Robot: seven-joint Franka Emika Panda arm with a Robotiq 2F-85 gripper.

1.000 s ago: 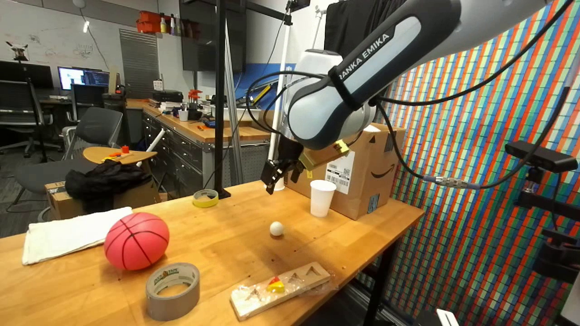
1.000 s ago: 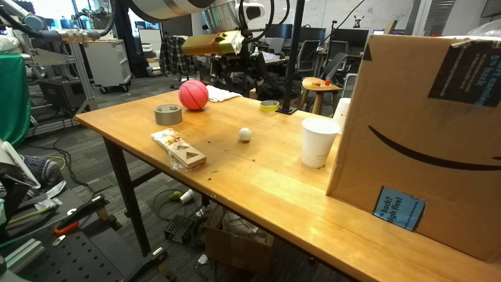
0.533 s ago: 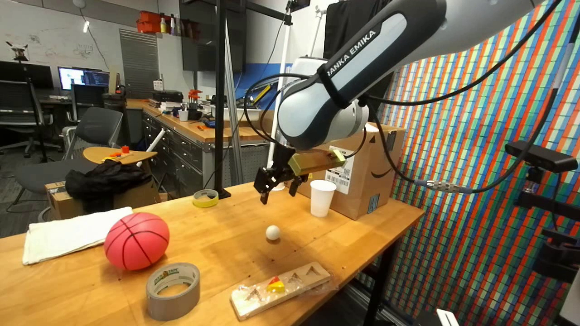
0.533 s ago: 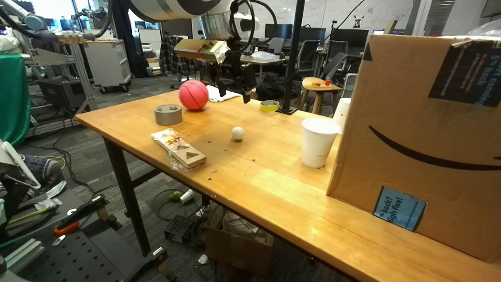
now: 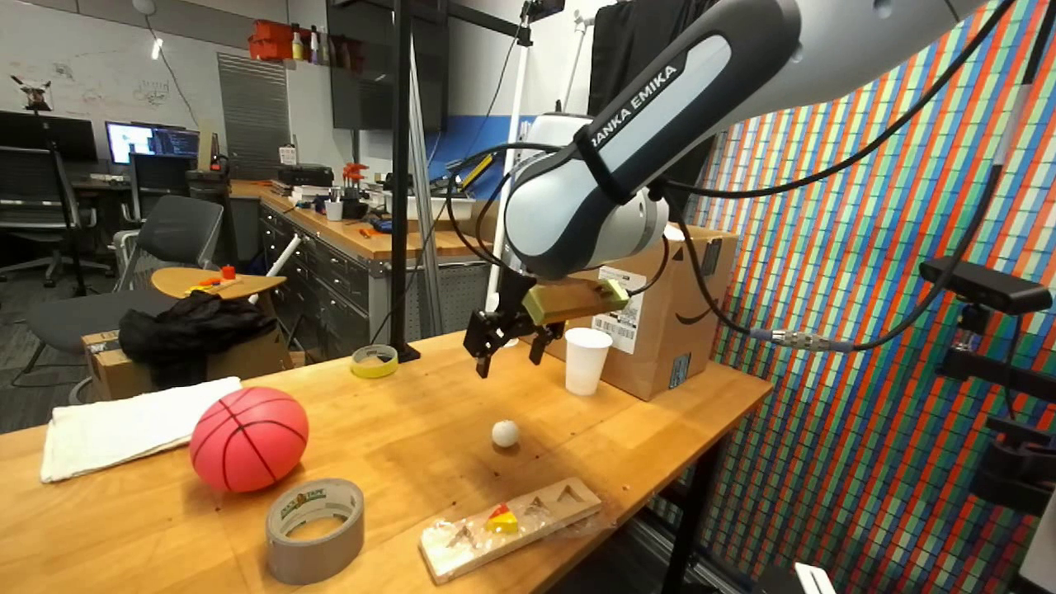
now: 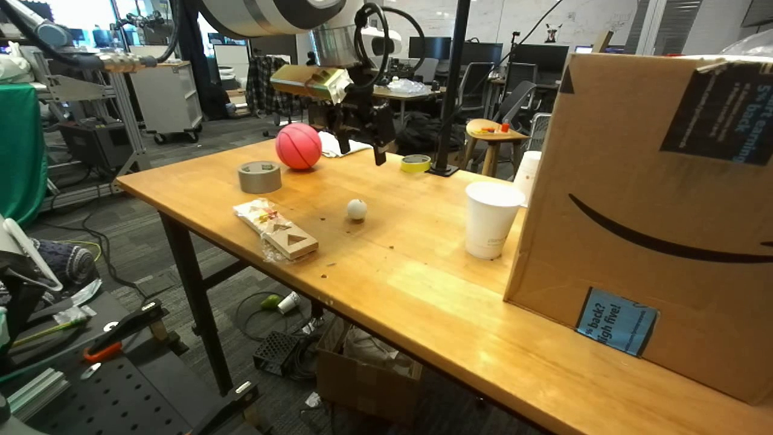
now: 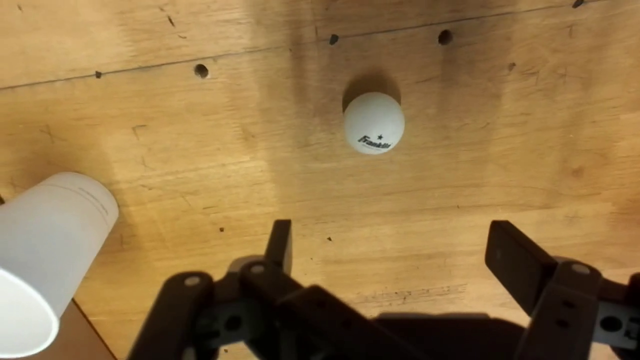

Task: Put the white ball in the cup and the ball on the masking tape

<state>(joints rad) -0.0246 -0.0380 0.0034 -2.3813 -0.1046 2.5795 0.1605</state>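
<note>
The white ball [image 5: 505,434] rests on the wooden table in both exterior views [image 6: 357,209]; in the wrist view it [image 7: 374,123] lies beyond the fingertips. The cup [image 5: 586,363] stands upright by the cardboard box, and also shows in an exterior view [image 6: 490,220] and at the left of the wrist view [image 7: 60,235]. The red ball [image 5: 249,440] sits behind the grey masking tape [image 5: 318,557]; both also show in an exterior view [image 6: 298,147] [image 6: 259,179]. My gripper [image 7: 392,245] is open and empty, above the table, apart from the white ball [image 5: 505,434].
A large cardboard box [image 6: 634,169] stands beside the cup. A wooden puzzle board in plastic [image 5: 511,532] lies near the table edge. A yellow tape roll [image 5: 374,363] is by a black post [image 5: 402,206]. A white cloth [image 5: 132,425] lies behind the red ball. A slim white object [image 6: 528,172] stands behind the cup.
My gripper has moved lower over the table. The white ball has rolled a short way, towards the puzzle board's side. The cup, red ball and masking tape have not moved.
</note>
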